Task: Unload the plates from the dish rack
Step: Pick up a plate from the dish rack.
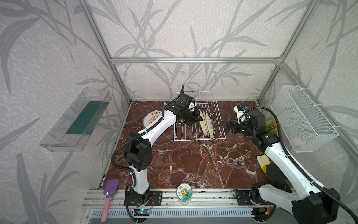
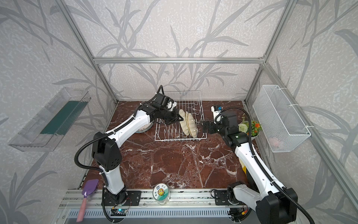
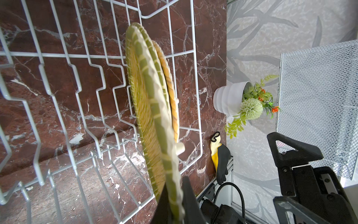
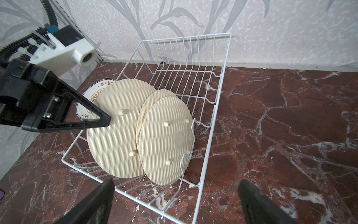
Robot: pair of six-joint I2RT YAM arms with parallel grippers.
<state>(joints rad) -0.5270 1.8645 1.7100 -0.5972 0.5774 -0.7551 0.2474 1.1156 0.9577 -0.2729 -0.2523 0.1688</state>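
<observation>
Meanwhile, the left tool clenched the rim of a wicker plate in the rack, the right tool hanging released.

Three plates stand in the dish rack, stacked plates lying just left.

— What do we have at the rack?
— We see the left gripper clamped on the rim of a woven plate, standing on edge in the white wire dish rack on the red marble table.
— And around it?
— We make out a second woven plate just beside it. Past the rack, a black-and-yellow glove lies near a white potted plant. The right gripper, jaws apart, sits before a mesh basket.
</observation>
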